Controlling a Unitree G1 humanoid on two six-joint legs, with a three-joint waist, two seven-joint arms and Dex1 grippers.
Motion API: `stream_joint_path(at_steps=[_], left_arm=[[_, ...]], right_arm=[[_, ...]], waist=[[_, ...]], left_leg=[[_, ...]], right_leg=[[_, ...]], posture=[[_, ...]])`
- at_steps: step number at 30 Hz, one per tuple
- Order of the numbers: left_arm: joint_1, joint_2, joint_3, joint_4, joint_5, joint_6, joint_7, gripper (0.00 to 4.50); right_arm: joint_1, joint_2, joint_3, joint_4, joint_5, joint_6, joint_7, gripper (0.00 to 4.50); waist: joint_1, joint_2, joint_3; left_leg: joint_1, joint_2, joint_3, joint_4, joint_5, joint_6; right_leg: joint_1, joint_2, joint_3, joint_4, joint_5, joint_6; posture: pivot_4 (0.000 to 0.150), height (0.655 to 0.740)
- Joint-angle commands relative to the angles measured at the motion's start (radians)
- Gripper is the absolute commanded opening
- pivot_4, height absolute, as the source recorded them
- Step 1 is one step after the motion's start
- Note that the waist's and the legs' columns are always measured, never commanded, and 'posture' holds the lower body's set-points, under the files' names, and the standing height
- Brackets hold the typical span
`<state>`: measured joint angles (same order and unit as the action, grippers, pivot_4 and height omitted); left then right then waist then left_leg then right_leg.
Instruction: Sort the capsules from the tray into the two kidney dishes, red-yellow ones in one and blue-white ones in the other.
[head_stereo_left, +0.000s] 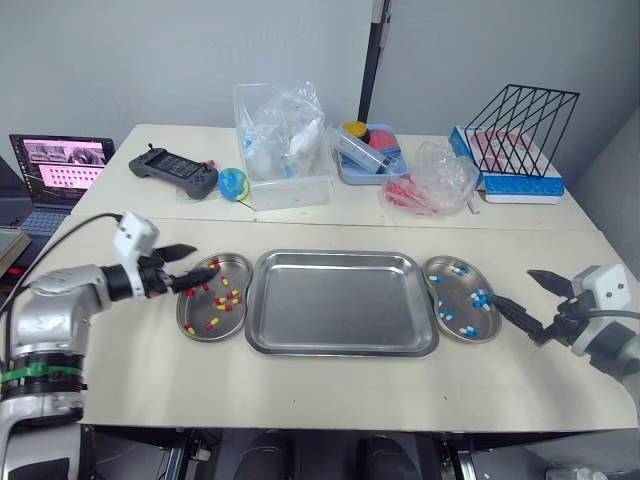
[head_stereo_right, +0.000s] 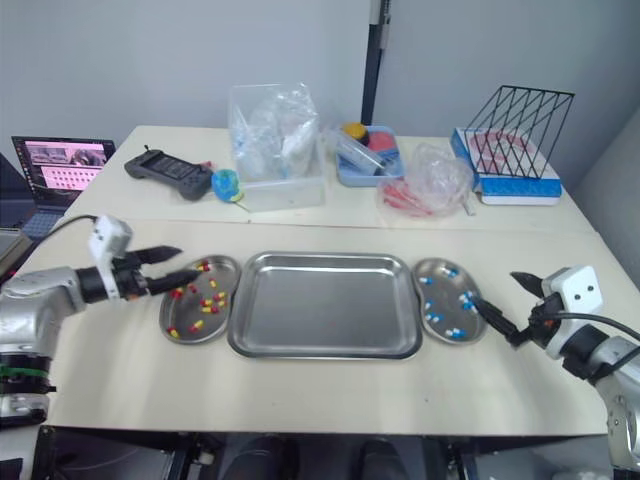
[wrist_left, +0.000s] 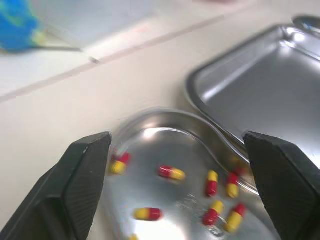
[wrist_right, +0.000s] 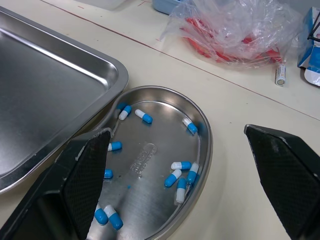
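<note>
Shows a desk (head_stereo_left: 300, 400) from above, with three steel vessels in a row.

Far left: left end effector (head_stereo_left: 203, 259) spread wide open, holding nothing, fingertips poised over the near edge of the left kidney dish (head_stereo_left: 243, 270). Directly under and just ahead of those fingertips are red-yellow capsules (head_stereo_left: 222, 300), loose across the dish floor, no blue among them. Beyond that dish from the left end effector, close against its rim: the tray (head_stereo_left: 340, 300), bare, no capsule visible in it. Past the tray, just ahead of the fingertips of the right end effector (head_stereo_left: 513, 285): the right kidney dish (head_stereo_left: 460, 290), holding blue-white capsules (head_stereo_left: 480, 298) only. Far right: that end effector likewise wide open and empty, well above the desk, just beside the dish's outer rim.

Judging by the bare tray and cleanly split colours, sorting apparently complete. Next move probably calls for little: drawing both end effectors clear without nudging a rim, perhaps after checking the tray corners for a stray.

No readable writing. Stamped mark (wrist_right: 141, 160) on the right dish's floor, too faint to read. Laptop screen (head_stereo_left: 62, 165) well behind the left end effector, too small to make out.
</note>
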<state>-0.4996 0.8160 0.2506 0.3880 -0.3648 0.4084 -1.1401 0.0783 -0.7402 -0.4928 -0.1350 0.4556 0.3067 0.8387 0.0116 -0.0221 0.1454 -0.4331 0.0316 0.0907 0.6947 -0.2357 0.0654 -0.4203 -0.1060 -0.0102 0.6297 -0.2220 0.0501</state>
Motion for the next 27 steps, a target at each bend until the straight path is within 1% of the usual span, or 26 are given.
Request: stream_joint_path(at_steps=[1, 7, 10, 12, 15, 20, 27], left_arm=[[-0.022, 0.089, 0.087, 0.101, -0.018, -0.071, -0.020, 4.42], [0.106, 0.193, 0.135, 0.137, -0.026, -0.188, -0.152, 4.42], [0.204, 0.228, 0.176, 0.154, 0.011, -0.275, -0.112, 4.42], [0.248, 0.226, 0.206, 0.166, 0.000, -0.307, -0.107, 4.42], [0.315, 0.192, 0.258, 0.123, -0.025, -0.304, -0.053, 4.42], [0.401, 0.150, 0.272, 0.049, -0.039, -0.295, -0.028, 4.42], [0.388, 0.180, 0.257, 0.104, -0.021, -0.313, -0.032, 4.42]], right_arm=[[-0.010, -0.043, -0.065, 0.033, 0.030, -0.012, 0.031, 4.50], [-0.027, -0.087, -0.080, 0.115, 0.030, -0.041, 0.110, 4.50], [-0.058, -0.121, -0.091, 0.199, 0.031, -0.059, 0.163, 4.50], [-0.078, -0.135, -0.091, 0.244, 0.031, -0.069, 0.185, 4.50], [-0.108, -0.149, -0.077, 0.315, 0.013, -0.094, 0.214, 4.50], [-0.124, -0.148, -0.056, 0.362, -0.002, -0.109, 0.236, 4.50], [-0.110, -0.136, -0.052, 0.352, 0.007, -0.117, 0.227, 4.50]], waist=[[-0.001, 0.000, 0.000], [-0.007, 0.000, 0.000], [-0.011, 0.001, 0.000], [-0.010, 0.001, 0.000], [-0.006, 0.001, 0.000], [-0.003, 0.001, 0.000], [-0.003, 0.001, 0.001]], left_leg=[[0.000, 0.000, 0.000, 0.000, 0.000, 0.000], [0.002, 0.001, 0.002, -0.002, 0.000, 0.000], [0.002, 0.002, 0.003, -0.003, 0.000, 0.000], [0.002, 0.002, 0.003, -0.003, 0.000, -0.001], [0.003, 0.002, 0.003, -0.003, 0.000, -0.001], [0.003, 0.001, 0.004, -0.004, 0.000, -0.001], [0.003, 0.002, 0.004, -0.005, -0.001, -0.001]], right_leg=[[0.000, 0.000, 0.000, 0.000, 0.000, 0.000], [0.000, 0.000, 0.000, 0.000, -0.001, -0.001], [-0.001, -0.001, 0.000, -0.001, -0.001, -0.002], [-0.001, -0.002, 0.000, -0.001, -0.001, -0.003], [-0.001, -0.003, -0.001, -0.001, -0.001, -0.003], [-0.002, -0.006, -0.002, -0.001, -0.001, -0.003], [-0.002, -0.007, -0.002, -0.001, -0.001, -0.004]], posture=[[0.150, 0.7400], [0.150, 0.7400], [0.150, 0.7400], [0.150, 0.7400], [0.150, 0.7400], [0.150, 0.7400], [0.150, 0.7400]])
